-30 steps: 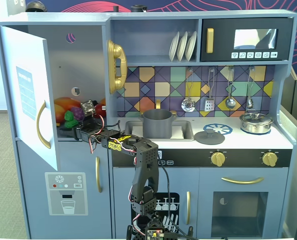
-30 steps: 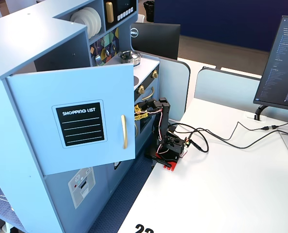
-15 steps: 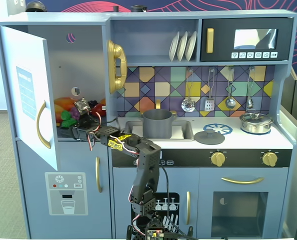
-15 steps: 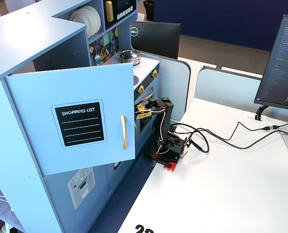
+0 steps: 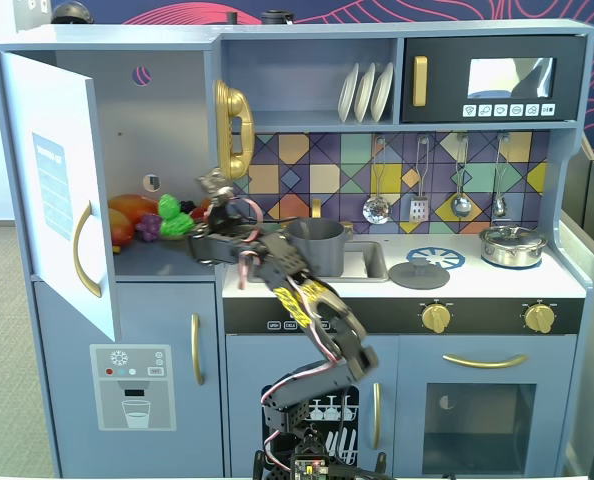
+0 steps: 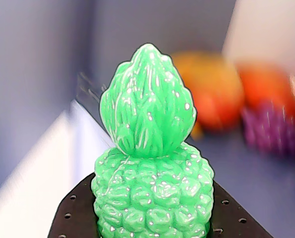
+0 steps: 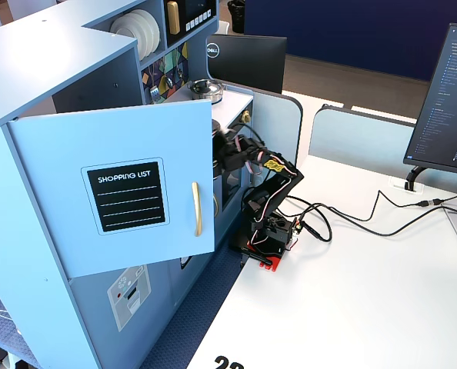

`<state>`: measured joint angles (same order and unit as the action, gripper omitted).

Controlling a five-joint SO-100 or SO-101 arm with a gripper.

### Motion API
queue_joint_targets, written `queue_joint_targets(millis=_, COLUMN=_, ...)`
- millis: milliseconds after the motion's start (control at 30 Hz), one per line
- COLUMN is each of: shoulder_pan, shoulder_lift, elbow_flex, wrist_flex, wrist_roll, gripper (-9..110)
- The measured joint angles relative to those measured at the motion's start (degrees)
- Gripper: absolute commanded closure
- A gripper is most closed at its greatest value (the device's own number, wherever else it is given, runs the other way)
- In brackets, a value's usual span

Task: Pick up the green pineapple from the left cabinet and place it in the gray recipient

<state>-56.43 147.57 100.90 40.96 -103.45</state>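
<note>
Compared with a second ago, the arm is pulled back and folded more, and the green pineapple (image 5: 173, 217) is now up off the shelf floor at the mouth of the left cabinet (image 5: 127, 150).

Front fixed view: the gripper (image 5: 189, 228) is holding the pineapple in front of the fruit pile, which is spread across the shelf. One gray recipient (image 5: 314, 246) is waiting in the sink to the right, well apart from the pineapple. I'm counting one silver pot (image 5: 512, 244), one loose lid (image 5: 419, 273), three plates (image 5: 365, 92) and four hanging utensils (image 5: 436, 180).

Wrist view: one pineapple (image 6: 152, 178) is filling the frame, leafy top pointing up, with a black gripper piece showing behind its base. Two orange-ish fruits (image 6: 209, 89) and one purple grape bunch (image 6: 271, 129) are blurring out behind it.

Side fixed view: the cabinet door (image 7: 113, 184) is hiding the gripper, so only the arm (image 7: 267, 192) is showing.

My take: it should be backing straight out, clearing the cabinet wall, then swinging right over the pot before letting go.
</note>
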Motion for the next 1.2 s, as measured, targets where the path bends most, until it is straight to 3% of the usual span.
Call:
queue_joint_targets(millis=200, shoulder_pan=1.5, shoulder_lift=7.4, elbow_flex=-0.3, wrist_flex=3.0, wrist_roll=-0.8, gripper=102)
queue_joint_targets(millis=533, shoulder_pan=34.0, shoulder_lift=5.5, elbow_flex=-6.4, wrist_flex=3.2, wrist_roll=12.1, gripper=102)
queue_joint_targets(millis=733, shoulder_pan=51.8, shoulder_lift=-3.4, elbow_flex=-8.9, wrist_flex=-3.7, wrist_roll=16.2, gripper=102)
queue_joint_targets(millis=1200, shoulder_pan=54.7, shoulder_lift=-29.5, elbow_flex=-9.8, wrist_flex=-17.7, wrist_roll=8.6, gripper=102)
